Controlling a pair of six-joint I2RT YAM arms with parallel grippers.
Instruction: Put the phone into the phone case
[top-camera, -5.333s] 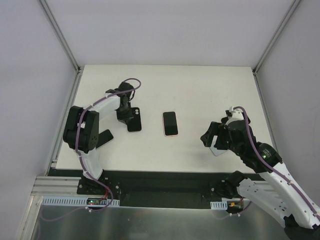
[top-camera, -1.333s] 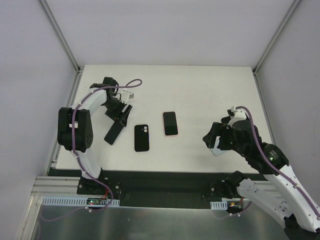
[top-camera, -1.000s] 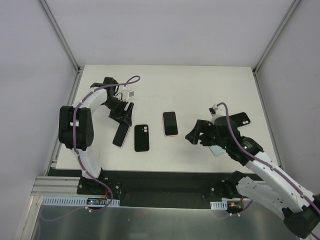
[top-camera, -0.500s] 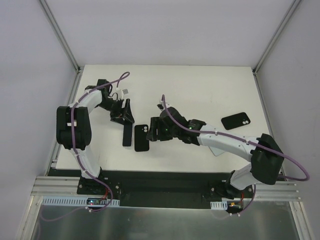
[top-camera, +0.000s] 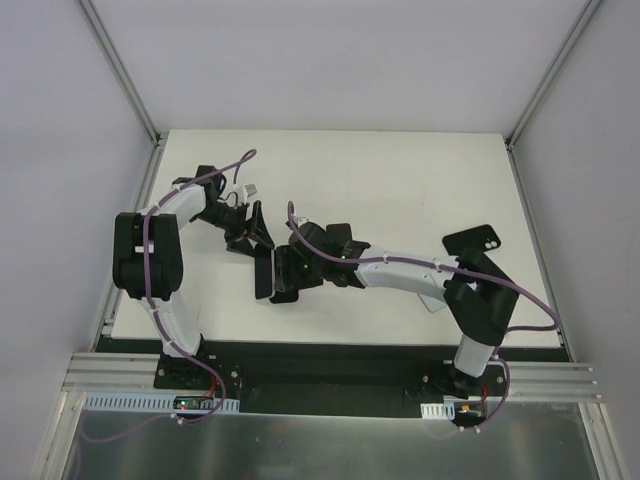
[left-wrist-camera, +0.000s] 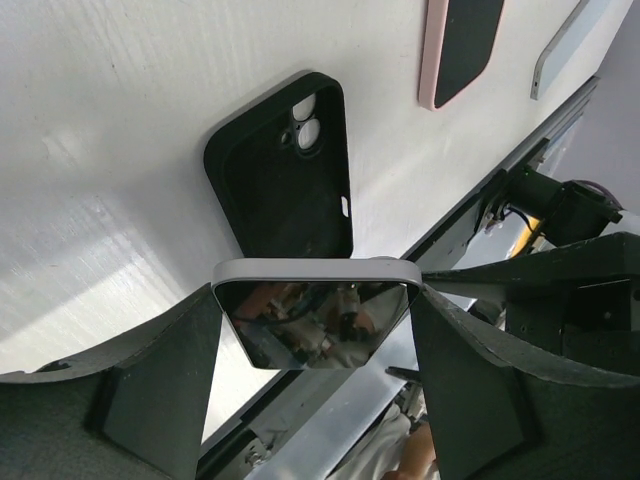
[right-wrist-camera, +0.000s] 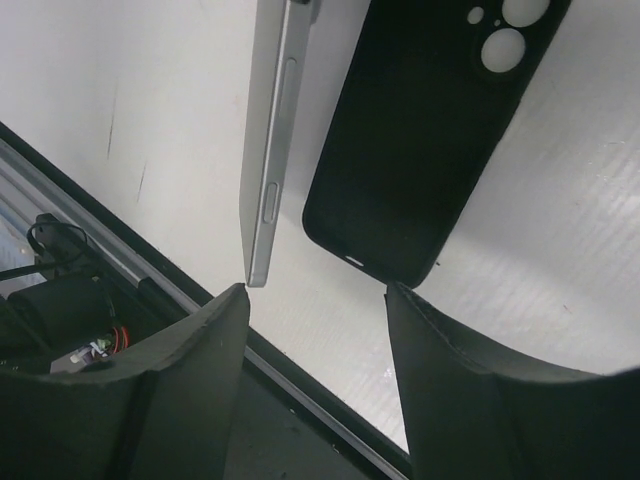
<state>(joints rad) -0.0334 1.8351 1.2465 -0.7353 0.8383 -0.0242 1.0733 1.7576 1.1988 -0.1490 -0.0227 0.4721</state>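
Note:
In the left wrist view my left gripper (left-wrist-camera: 315, 300) is shut on a silver-edged phone (left-wrist-camera: 316, 325), one finger on each long side. From above, the phone (top-camera: 260, 272) is held tilted above the table, just left of the phone case. The black phone case (left-wrist-camera: 285, 175) lies flat on the table, hollow side up, with its camera holes at the far end. My right arm reaches across to it, and its gripper (right-wrist-camera: 315, 290) is open just short of the near end of the case (right-wrist-camera: 430, 130). The phone's side (right-wrist-camera: 272, 140) shows edge-on to the left.
A pink-edged phone (left-wrist-camera: 462, 45) lies beyond the case, mostly under my right arm from above. A second black case (top-camera: 473, 240) sits at the right. A pale flat thing (top-camera: 432, 297) lies near the right arm's elbow. The table's front edge and metal rail (top-camera: 330, 355) are close below.
My right arm has swung left across the table to the black case, leaving the second case at the right. The left gripper has lifted the phone and holds it tilted beside the case.

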